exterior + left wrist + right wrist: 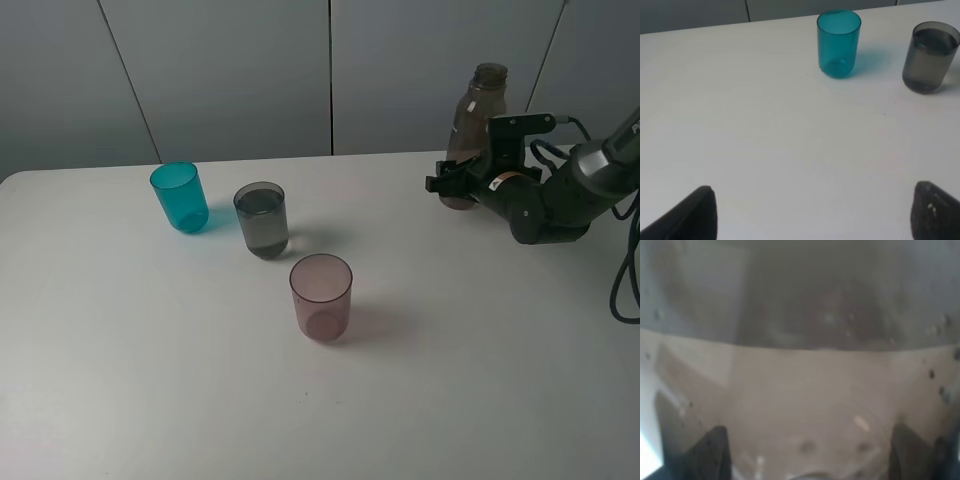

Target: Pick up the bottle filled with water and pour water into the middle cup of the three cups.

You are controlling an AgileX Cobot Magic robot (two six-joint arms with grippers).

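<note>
1. The bottle [472, 130]: stands upright on the table [150, 380] at the far right, well apart from the cups. Uncapped, neck up, so nothing spills.
2. Right gripper [452, 182]: set low around the bottle's lower body, one finger on either side. The right wrist view is filled by the bottle wall [805, 390], with dark fingertips [715, 450] at both edges. Whether the jaws press the wall or have slackened cannot be told.
3. The middle cup [261, 219]: smoky grey, upright, with water standing high in it. Judged: the pour looks done, and the bottle is parked clear of the cups.
4. Teal cup [179, 197]: upright, just beside the grey one on its far left side; looks empty.
5. Pinkish cup [321, 283]: upright, nearer the camera, apart from the grey cup; looks empty.
6. Left gripper [815, 215]: jaws stand wide, nothing between them, hovering over bare table and facing the teal cup [838, 43] and the grey cup [930, 56]; idle, out of the working arm's way.
</note>
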